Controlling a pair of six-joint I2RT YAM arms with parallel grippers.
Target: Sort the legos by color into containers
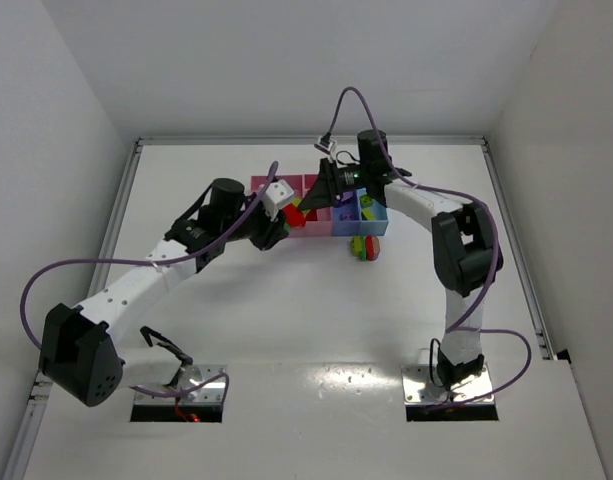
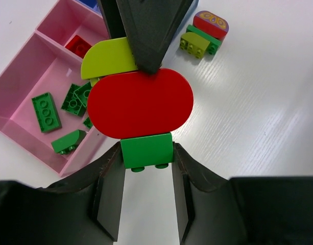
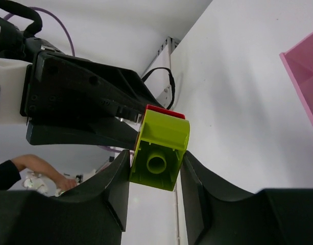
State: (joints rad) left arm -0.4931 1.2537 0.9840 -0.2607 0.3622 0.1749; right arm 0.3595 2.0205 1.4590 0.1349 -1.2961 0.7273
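Both grippers hold one joined lego stack above the containers (image 1: 341,222). My left gripper (image 2: 146,155) is shut on the stack's green brick (image 2: 146,149). Above that brick sits a red oval piece (image 2: 140,103), then a yellow-green piece (image 2: 109,60). My right gripper (image 3: 155,164) is shut on that yellow-green piece (image 3: 160,148), with the red piece (image 3: 165,111) behind it. In the top view the left gripper (image 1: 283,222) and the right gripper (image 1: 311,200) meet at the stack (image 1: 296,212). The wide pink bin (image 2: 21,76) holds several green bricks (image 2: 46,111). The narrow pink bin (image 2: 59,25) holds a red brick (image 2: 78,45).
Another multi-colour lego stack (image 2: 205,33) lies on the white table in front of the light blue bin; it also shows in the top view (image 1: 366,246). The light blue bin (image 1: 374,210) holds small pieces. A pink bin edge (image 3: 304,81) shows at the right of the right wrist view.
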